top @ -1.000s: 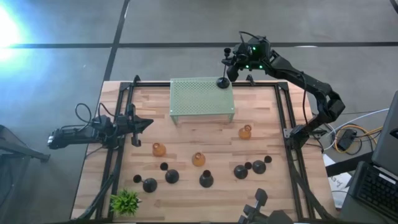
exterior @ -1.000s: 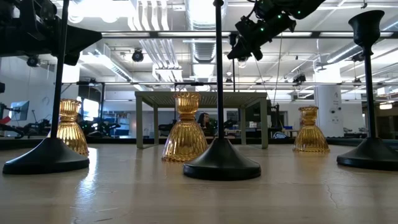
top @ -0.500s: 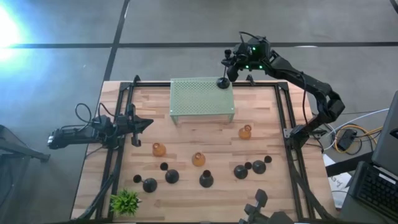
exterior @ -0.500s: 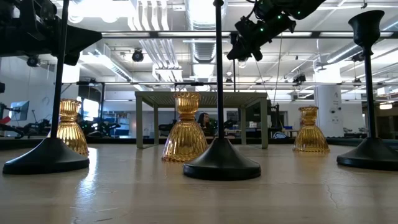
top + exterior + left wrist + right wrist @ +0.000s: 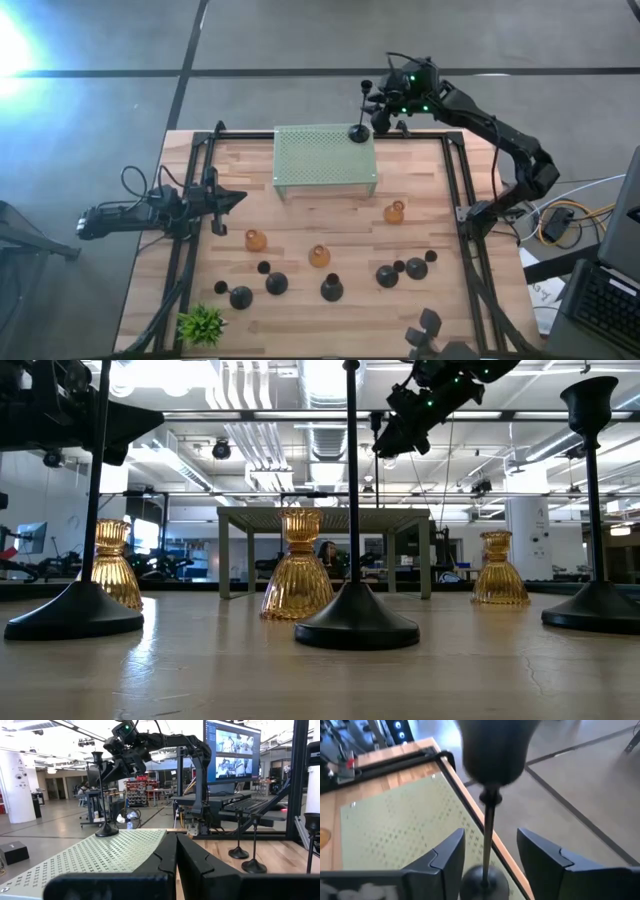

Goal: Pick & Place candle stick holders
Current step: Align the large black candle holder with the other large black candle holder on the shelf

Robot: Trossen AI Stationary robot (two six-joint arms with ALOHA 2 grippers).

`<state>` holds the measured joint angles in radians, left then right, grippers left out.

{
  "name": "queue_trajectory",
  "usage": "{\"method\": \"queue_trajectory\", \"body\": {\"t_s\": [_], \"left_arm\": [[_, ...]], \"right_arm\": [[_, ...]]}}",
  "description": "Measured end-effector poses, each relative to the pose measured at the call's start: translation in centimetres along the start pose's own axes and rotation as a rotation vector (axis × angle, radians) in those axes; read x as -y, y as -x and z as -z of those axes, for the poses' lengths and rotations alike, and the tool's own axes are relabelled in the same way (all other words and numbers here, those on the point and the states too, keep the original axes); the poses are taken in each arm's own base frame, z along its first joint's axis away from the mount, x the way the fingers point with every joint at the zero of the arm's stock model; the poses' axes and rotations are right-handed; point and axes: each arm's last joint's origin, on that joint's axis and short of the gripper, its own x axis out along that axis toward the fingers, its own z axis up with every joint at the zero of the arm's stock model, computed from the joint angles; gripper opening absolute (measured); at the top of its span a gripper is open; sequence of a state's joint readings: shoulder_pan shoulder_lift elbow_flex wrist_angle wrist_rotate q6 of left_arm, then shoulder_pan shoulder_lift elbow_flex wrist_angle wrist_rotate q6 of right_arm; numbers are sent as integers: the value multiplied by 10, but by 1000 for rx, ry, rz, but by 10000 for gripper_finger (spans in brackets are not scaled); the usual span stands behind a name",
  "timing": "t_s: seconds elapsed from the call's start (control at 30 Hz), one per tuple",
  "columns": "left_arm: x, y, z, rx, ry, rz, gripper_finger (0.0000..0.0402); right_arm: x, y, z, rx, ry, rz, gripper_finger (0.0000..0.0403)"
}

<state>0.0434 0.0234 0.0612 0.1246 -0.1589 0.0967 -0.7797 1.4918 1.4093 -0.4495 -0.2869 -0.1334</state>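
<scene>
A tall black candle stick holder stands upright by its round base on the far right corner of the mint-green stand. My right gripper is open, one finger on each side of the thin stem, with a gap on both sides. It also shows in the high view and in the low view. My left gripper waits shut at the table's left side. Amber holders and several black ones stand on the table.
A small green plant sits at the near left corner. Black rails run along the table's left and right sides. In the low view, tall stems and amber holders stand across the near half of the table.
My right gripper has opened and let go of the tall black holder's stem. It has drawn back a little toward the table's right edge. The holder stays upright on the stand's corner.
</scene>
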Motion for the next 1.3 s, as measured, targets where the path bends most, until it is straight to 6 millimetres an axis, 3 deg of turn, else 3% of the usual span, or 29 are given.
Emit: {"method": "queue_trajectory", "body": {"t_s": [0.37,0.73,1.0,1.3], "left_arm": [[0,0,0,0,0,0,14],[0,0,0,3,1,-1,14],[1,1,-4,-3,95,66,14],[11,6,-2,-162,232,402,14]], "right_arm": [[-9,55,4,-93,-7,9,176],[-61,102,41,-204,-48,-123,134],[-103,120,73,-142,-36,-282,105],[-135,121,99,-26,-2,-454,81]]}}
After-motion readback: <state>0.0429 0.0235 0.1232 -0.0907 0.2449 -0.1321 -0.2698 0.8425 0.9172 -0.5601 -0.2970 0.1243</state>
